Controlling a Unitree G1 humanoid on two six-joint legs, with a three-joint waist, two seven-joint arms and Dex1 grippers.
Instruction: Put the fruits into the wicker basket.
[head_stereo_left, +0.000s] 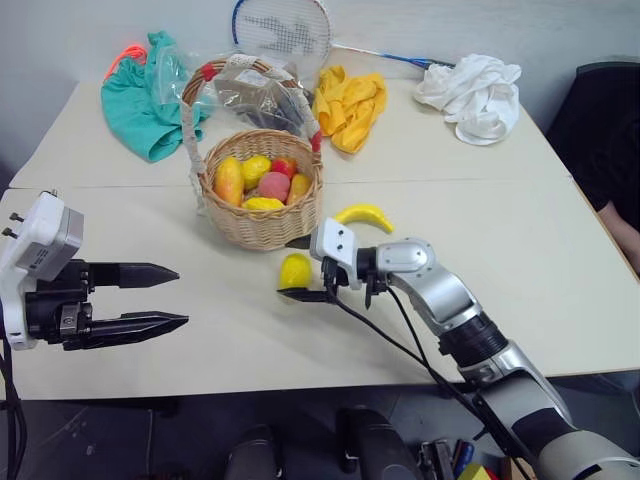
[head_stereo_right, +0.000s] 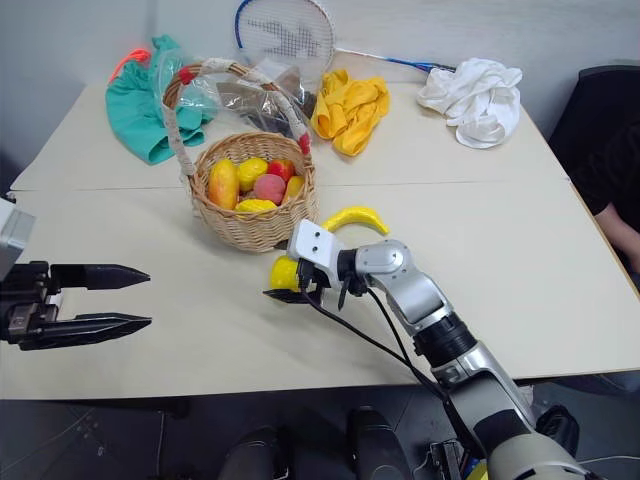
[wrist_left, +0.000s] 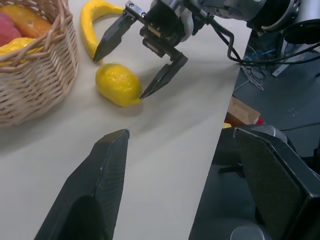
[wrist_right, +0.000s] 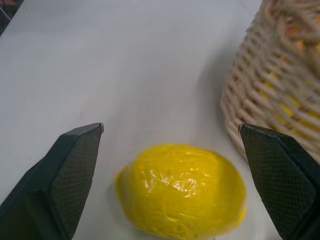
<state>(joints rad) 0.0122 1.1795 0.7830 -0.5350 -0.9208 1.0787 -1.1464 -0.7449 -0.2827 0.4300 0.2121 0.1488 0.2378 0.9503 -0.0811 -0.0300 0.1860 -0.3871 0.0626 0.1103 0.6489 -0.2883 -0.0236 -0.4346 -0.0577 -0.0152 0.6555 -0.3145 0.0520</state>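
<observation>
Now the right gripper (head_stereo_left: 296, 268) stands wide open around the lemon (head_stereo_left: 294, 270) on the table beside the basket (head_stereo_left: 262, 215), so closing off-centre could roll the lemon away.

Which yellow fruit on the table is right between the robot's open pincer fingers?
The lemon. It sits between the open fingers of the right pincer, beside the wicker basket. The banana is long and curved and lies behind the arm, with nothing around it.
</observation>
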